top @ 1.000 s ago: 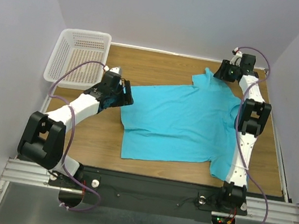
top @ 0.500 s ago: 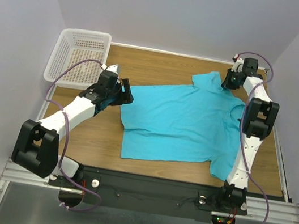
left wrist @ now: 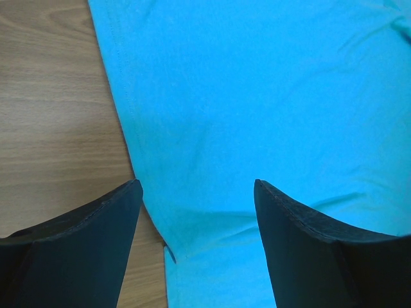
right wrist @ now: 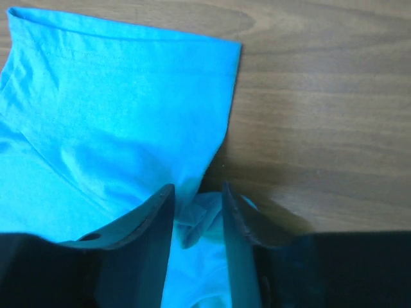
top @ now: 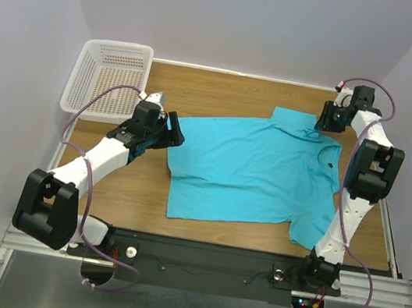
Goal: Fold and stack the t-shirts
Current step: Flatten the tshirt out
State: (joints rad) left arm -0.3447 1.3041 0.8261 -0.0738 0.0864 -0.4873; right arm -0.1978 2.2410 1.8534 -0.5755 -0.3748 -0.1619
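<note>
One turquoise t-shirt (top: 251, 166) lies spread flat on the wooden table (top: 224, 90), its hem toward the left arm. My left gripper (top: 172, 133) hovers low over the shirt's left edge, open. In the left wrist view its fingers straddle the cloth (left wrist: 257, 96) and the seam edge, holding nothing (left wrist: 198, 183). My right gripper (top: 327, 120) is at the far right sleeve. In the right wrist view its jaws (right wrist: 198, 186) stand a little apart with a loose crumpled fold of the sleeve (right wrist: 115, 109) between them.
A white mesh basket (top: 117, 46) stands at the back left corner, nothing visible in it. Grey walls close in the table on three sides. Bare wood shows behind the shirt and in front of the left arm.
The right gripper moved right and toward me, dragging the sleeve and shoulder rightward; its jaws closed and have parted a little. The left arm shifted slightly; its gripper stayed open.
</note>
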